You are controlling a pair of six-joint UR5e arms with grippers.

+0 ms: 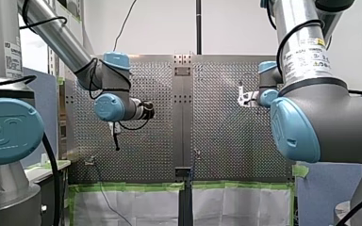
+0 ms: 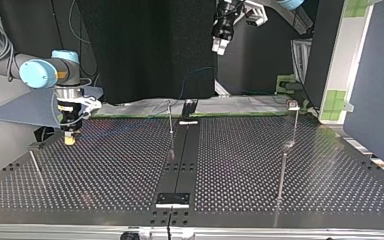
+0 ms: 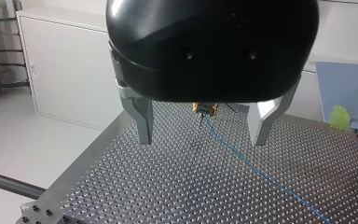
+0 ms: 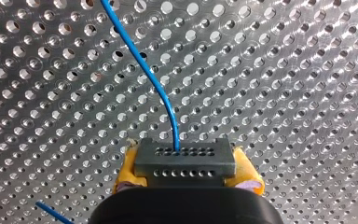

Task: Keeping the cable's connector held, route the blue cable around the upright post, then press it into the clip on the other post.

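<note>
My right pincer (image 2: 70,139) is clamped on the connector (image 4: 185,161). The grey block sits squarely between its yellow pads (image 4: 249,179), low over the perforated table (image 4: 284,93), so the holding part of the job is in place. The blue cable (image 4: 142,63) leaves the connector's face and curves away ahead of that pincer over bare plate.

My left pincer (image 3: 201,140) hangs high above the table, its metal fingers spread wide with nothing between them. Far ahead of it, framed by the two fingers, I see the held connector with the cable trailing back across the plate.

The upright post (image 2: 170,127) stands well apart from my right pincer, and another post (image 2: 282,172) stands farther off beyond it. I cannot make out the clip for certain. As far as I can tell, the cable wraps neither post, so I judge that both the routing and the press into the clip are left to do.
</note>
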